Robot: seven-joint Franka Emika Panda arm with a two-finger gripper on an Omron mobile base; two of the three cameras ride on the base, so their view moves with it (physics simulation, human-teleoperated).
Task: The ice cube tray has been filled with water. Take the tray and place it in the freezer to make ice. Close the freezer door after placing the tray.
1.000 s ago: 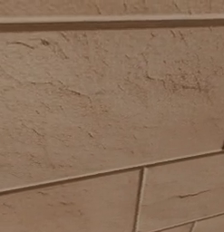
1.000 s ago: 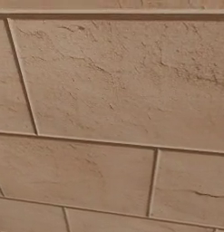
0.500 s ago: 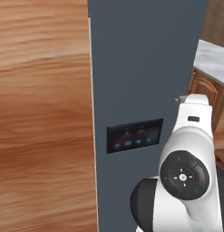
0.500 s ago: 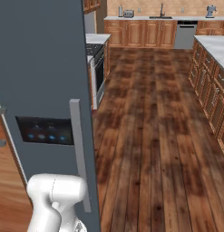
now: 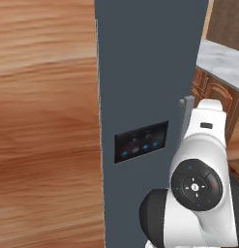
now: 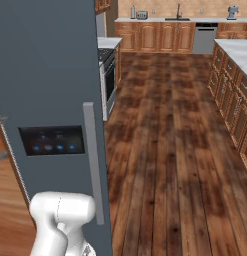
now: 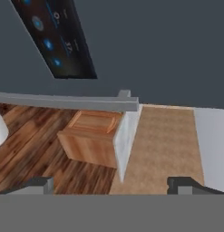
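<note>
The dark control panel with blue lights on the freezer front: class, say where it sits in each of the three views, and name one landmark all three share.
Left base view: control panel, centre, left of the white arm.
Right base view: control panel, left of centre, beside the grey bar handle.
Hand view: control panel, upper left, tilted.
Shared landmark: the grey bar handle next to it.

A home kitchen, rendered rather than filmed. The tall dark blue-grey freezer (image 6: pixel 50 75) stands closest, with a dark touch panel (image 6: pixel 52 140) lit by small blue icons and a long grey bar handle (image 6: pixel 93 162) on its front. Beyond it to the right sits a stove (image 6: pixel 107 70). Dark plank wood flooring (image 6: pixel 170 150) runs back from the freezer to brown wooden cabinets (image 6: pixel 160 37) under a pale countertop (image 6: pixel 170 19) (a sink faucet rises there). A dishwasher (image 6: pixel 203 39) is set among them.
</note>
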